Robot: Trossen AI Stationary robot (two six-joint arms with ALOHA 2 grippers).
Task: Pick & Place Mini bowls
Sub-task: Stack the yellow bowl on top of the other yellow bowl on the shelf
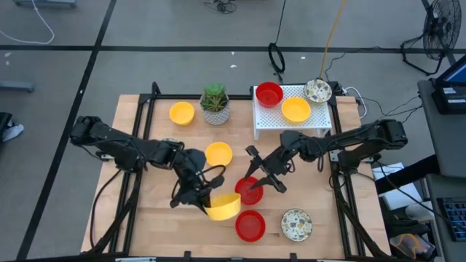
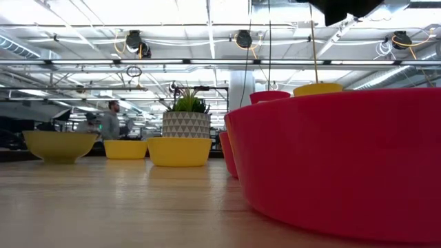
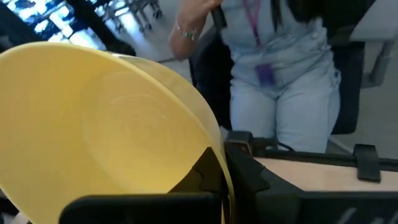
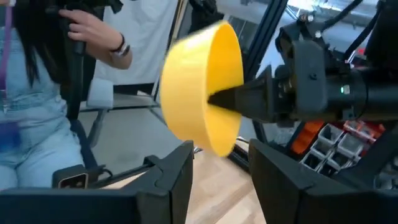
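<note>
My left gripper point(image 1: 209, 198) is near the table's near edge, shut on a plain yellow mini bowl point(image 1: 224, 207), which fills the left wrist view point(image 3: 106, 118) and also shows in the right wrist view point(image 4: 202, 87). My right gripper point(image 1: 256, 178) is open over a red bowl point(image 1: 249, 192) on the table. Its fingers point level toward the held bowl, with nothing between them point(image 4: 217, 180). Another red bowl point(image 1: 250, 225) and a speckled cream bowl point(image 1: 296, 223) rest on their bases near the near edge. Two more yellow bowls point(image 1: 218, 154) point(image 1: 182, 113) sit farther back. My left gripper holds the yellow bowl by its rim point(image 3: 219, 155), one finger point(image 4: 233, 99) inside the hollow and one finger point(image 3: 252, 180) outside the wall. The bowl is lifted clear of the table and tipped on edge, with its opening turned toward the left gripper.
A white perforated rack point(image 1: 287, 129) at the far right holds a red bowl point(image 1: 269, 94), a yellow bowl point(image 1: 295, 110) and a speckled bowl point(image 1: 317, 90). A potted plant point(image 1: 215, 104) stands beside it. A person point(image 3: 280, 81) is beyond the near edge.
</note>
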